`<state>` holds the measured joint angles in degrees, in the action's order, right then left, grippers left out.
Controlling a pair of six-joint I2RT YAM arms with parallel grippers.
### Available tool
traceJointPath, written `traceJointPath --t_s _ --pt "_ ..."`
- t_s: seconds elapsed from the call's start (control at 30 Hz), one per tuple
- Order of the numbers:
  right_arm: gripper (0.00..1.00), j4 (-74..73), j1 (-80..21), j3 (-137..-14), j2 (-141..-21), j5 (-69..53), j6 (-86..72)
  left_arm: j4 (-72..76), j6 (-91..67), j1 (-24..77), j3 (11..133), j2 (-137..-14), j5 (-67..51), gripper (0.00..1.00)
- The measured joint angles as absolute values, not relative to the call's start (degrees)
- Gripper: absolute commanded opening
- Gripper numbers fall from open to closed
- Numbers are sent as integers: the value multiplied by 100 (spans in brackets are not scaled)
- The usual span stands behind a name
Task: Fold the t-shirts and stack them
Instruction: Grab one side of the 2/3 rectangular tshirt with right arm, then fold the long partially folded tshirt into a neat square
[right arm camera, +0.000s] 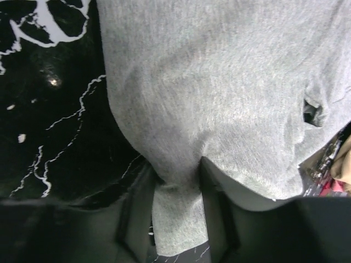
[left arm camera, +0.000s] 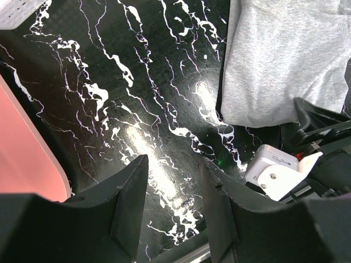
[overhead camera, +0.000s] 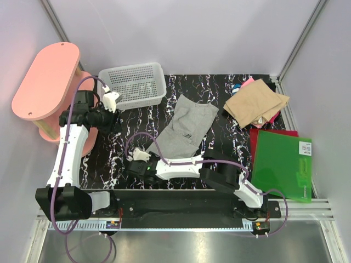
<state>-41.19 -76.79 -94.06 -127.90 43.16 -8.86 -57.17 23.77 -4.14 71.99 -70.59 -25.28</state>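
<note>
status: the grey shirt (overhead camera: 189,129) lies crumpled and skewed in the middle of the desk (overhead camera: 104,156), not yet folded. the tan shirt (overhead camera: 255,104) sits folded at the far right corner, well apart, with pink and blue cloth showing under it.

right tool (right arm camera: 176,213): its jaws stand against both sides of the near-left corner of the grey shirt, pinching a narrow tongue of cloth. the bite looks shallow, and i cannot tell whether it takes one layer or two.

left tool (left arm camera: 173,203): spread, nothing between the jaws, hanging over bare desk near the basket (overhead camera: 131,85), clear of the cloth.

judgement on the step in hand: this corner grip should serve to spread the shirt flat before any fold. i would lift only enough to free the hem, then draw the corner towards the near-left slowly. i would bring the left tool to a far corner, so the cloth is tensioned from two points.

risk: a shallow bite may slip under drag.
</note>
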Motion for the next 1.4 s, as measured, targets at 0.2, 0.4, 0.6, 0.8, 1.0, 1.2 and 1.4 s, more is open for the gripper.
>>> traceJointPath --t_s 0.2,0.4,0.6,0.8,1.0,1.2,1.4 --pt "0 -4139 -7660 -9415 -12809 4014 -1033 -5734 2377 -414 7199 -7061 -2554 47" --pt "0 -4416 -7561 -9653 -12798 3498 -1199 -5736 2394 -414 7199 -7059 -2554 47" --pt "0 -4805 -7686 -10193 -12772 2281 -1466 -5734 2401 -414 7199 -7059 -2565 47" --pt "0 -5129 -8182 -11006 -12661 1433 -1695 -5739 2423 -414 7199 -7054 -2574 47" --pt "0 -5301 -8307 -11113 -12007 1114 -1933 -5741 2458 -414 7199 -7022 -2576 47" --pt "0 -4814 -7338 -10228 -10702 582 -2106 -5771 2458 -414 7199 -7013 -2606 47" --pt "0 -4163 -5859 -9349 -10022 -349 -2145 -5854 2502 -414 7277 -7013 -2624 47"
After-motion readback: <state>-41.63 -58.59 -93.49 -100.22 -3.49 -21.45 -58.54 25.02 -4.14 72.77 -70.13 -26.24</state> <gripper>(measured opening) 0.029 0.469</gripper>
